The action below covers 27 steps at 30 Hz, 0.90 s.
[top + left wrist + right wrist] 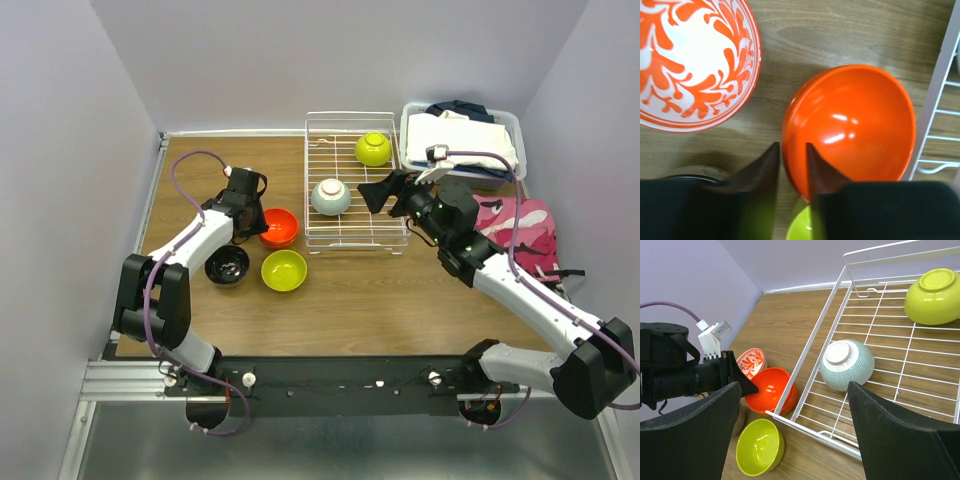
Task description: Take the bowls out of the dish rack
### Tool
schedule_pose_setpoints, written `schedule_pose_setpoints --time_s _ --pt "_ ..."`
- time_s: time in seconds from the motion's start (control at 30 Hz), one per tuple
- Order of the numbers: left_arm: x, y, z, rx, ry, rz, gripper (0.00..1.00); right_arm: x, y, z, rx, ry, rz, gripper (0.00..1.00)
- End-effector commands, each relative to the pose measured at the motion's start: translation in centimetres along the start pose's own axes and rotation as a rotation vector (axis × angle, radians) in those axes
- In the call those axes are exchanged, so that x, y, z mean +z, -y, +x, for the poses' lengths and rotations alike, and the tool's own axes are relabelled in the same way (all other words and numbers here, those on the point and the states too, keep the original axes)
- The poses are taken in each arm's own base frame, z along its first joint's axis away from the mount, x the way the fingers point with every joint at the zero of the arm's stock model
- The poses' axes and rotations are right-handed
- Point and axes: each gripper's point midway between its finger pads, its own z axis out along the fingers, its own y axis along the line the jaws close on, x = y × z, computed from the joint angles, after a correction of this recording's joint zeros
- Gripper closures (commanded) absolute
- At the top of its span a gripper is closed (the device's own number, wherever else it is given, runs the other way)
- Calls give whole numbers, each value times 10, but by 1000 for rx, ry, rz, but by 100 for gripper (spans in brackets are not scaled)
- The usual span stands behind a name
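My left claw (792, 146) lets go of the rim of the orange bowl (855, 130) on the desk (850, 30); my right claw (792, 384), spread wide, hovers before the upturned pale blue bowl (847, 365) in the dish rack (306, 180).

Left gripper (791, 149) has jaws pinched narrow, right gripper (794, 390) spread wide.

Left of the orange bowl (850, 130) the patterned bowl (690, 65) runs off-frame; below it, jaws hide most of a lime-green bowl (799, 227).
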Motion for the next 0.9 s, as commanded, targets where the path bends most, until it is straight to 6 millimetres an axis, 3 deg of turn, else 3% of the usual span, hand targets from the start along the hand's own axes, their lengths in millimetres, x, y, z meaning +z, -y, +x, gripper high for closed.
schedule_pose_setpoints --time_s 0.0,0.07,0.1,0.17,0.3,0.43,0.5,0.53,0.6,0.63,0.77,0.87 --pt "-9 2 -21 4 67 0 54 4 4 1 -15 -12 23 5" --pt "-14 0 -24 6 87 -7 39 7 3 7 -18 -34 17 5" --pt "-21 -1 -30 6 114 -11 37 8 3 5 -14 -36 16 5" --pt "-28 -4 -34 16 139 -17 23 11 4 11 0 -56 23 0" --pt "-51 -6 -45 31 209 -9 12 22 8 26 68 -95 45 0" --pt "-88 -6 -59 63 322 32 2 40 6 38 87 -168 42 0" --pt "-97 -9 -55 103 350 43 1 48 10 45 112 -192 60 0" --pt "-111 -9 -60 115 400 62 1 55 17 57 124 -225 82 0" --pt "-115 -16 -53 155 420 56 1 63 19 56 161 -238 87 0" --pt "-129 -17 -56 159 470 67 1 66 24 62 178 -261 102 0" --pt "-138 -32 -46 177 546 52 1 84 40 87 284 -342 116 0" --pt "-146 -34 -45 163 615 70 1 93 52 91 339 -363 131 1"
